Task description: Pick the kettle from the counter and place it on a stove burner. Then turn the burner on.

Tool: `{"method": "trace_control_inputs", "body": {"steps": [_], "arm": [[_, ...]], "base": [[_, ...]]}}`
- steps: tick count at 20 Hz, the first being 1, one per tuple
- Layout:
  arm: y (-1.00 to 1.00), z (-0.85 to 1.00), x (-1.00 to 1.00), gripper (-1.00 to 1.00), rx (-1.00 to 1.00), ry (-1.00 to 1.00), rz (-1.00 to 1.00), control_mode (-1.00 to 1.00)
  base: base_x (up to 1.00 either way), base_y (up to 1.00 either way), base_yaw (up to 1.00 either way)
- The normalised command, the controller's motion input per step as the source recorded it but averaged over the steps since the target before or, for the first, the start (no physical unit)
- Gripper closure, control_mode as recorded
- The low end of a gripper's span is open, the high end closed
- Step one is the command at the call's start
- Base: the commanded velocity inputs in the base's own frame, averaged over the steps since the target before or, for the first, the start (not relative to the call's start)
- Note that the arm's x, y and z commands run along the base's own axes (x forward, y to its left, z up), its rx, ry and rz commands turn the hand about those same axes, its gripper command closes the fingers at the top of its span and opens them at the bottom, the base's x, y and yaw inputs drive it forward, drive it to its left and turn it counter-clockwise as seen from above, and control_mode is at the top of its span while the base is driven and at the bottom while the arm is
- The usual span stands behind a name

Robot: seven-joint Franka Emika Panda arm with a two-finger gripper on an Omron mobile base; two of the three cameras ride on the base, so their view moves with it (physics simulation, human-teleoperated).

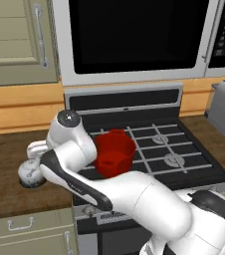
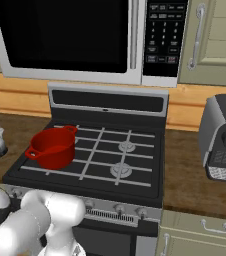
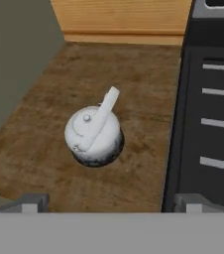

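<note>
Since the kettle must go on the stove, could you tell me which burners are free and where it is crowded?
The two right-hand burners lie bare between the red pot and the stove's right edge. The left side is crowded by the pot. The kettle sits alone on the counter, with bare wood around it.

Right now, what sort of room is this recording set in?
A simulated home kitchen, it seems: a black gas stove with a red pot, a microwave above, and a kettle on the wood counter.
</note>
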Motion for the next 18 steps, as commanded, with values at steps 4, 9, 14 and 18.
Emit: {"method": "trace_control_inputs", "body": {"steps": [4,9,14,18], "arm": [[0.01,-0.10,0.10,-1.00,-0.03,0.13,0.00,-1.00],[0.30,-0.43,0.21,-1.00,0.00,0.10,-0.03,-1.00],[0.54,-0.47,0.28,-1.00,0.00,0.08,-0.06,-1.00],[0.72,-0.26,0.31,-1.00,-0.05,0.07,-0.05,-1.00]], "base": [[0.00,0.00,0.00],[0.00,0.00,0.00],[0.00,0.00,0.00],[0.00,0.00,0.00]]}}
